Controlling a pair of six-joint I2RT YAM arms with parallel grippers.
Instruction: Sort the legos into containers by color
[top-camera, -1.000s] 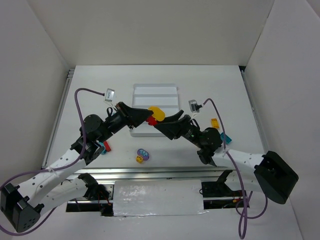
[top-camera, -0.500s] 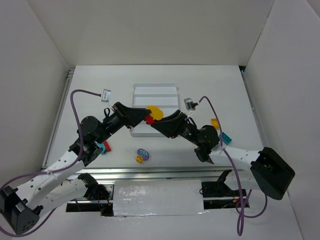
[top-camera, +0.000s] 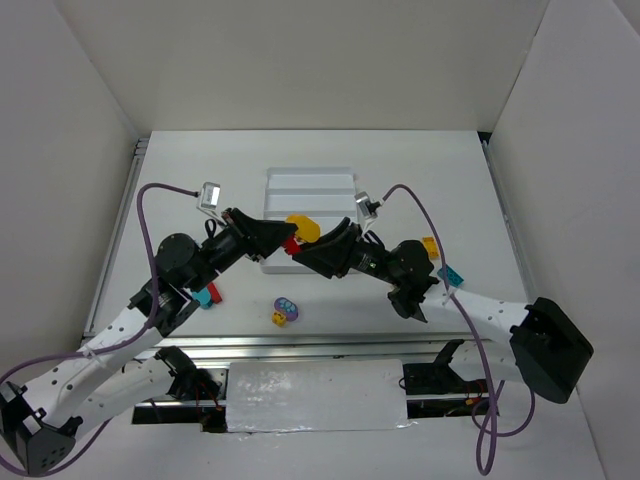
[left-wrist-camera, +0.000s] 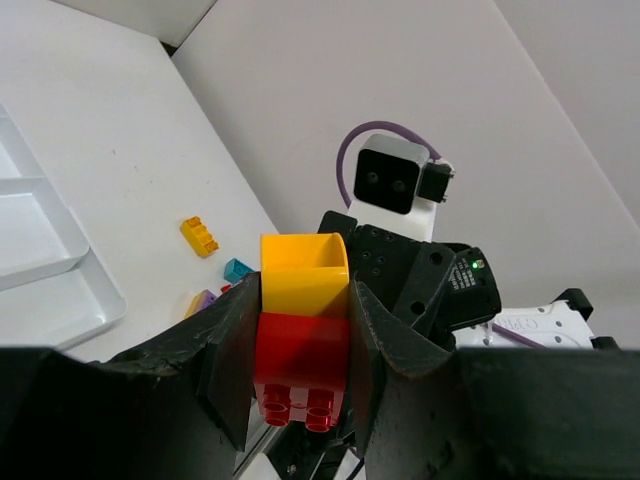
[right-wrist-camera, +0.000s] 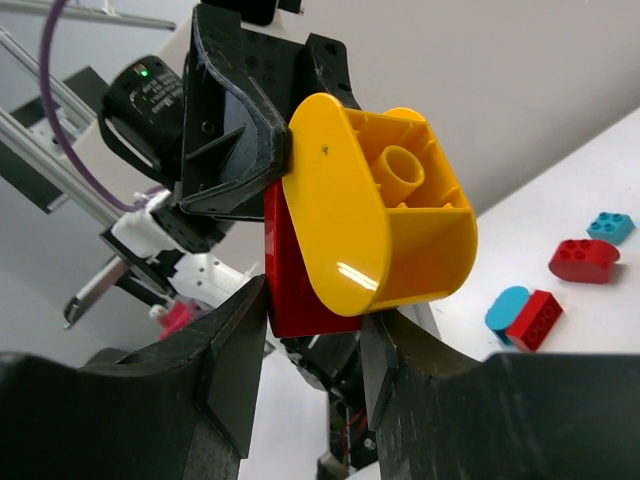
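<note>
Two bricks make one stack (top-camera: 299, 232): a yellow brick (left-wrist-camera: 303, 275) pushed onto a red brick (left-wrist-camera: 300, 350). Both my pincers are on it at once, mid-air, over the near edge of the white tray (top-camera: 310, 185) in the top view.

My left pincer (left-wrist-camera: 304, 320) is closed tight. Its fingers (left-wrist-camera: 230, 350) clamp the red brick from both sides and reach up onto the lower part of the yellow one. The red studs point down toward the wrist camera.

My right pincer (right-wrist-camera: 315, 315) comes in from the opposite side, narrowed down with its fingers (right-wrist-camera: 235, 360) against the stack. Red shows between them, and the yellow's rounded hollow side faces the camera. I cannot tell which of the two bricks it bears on.

Loose ones on the table (top-camera: 180, 170):
- A purple and yellow pair (top-camera: 286, 310) lies near the front edge, between the arms.
- A red and teal piece (top-camera: 209, 295) sits beside my left arm.
- An orange brick (top-camera: 429, 246) and a teal brick (top-camera: 450, 275) lie right of the tray, close to my right arm.

The right wrist view also shows a small teal brick (right-wrist-camera: 608, 225), a red one (right-wrist-camera: 583, 260) and a teal-red piece (right-wrist-camera: 520, 315).
</note>
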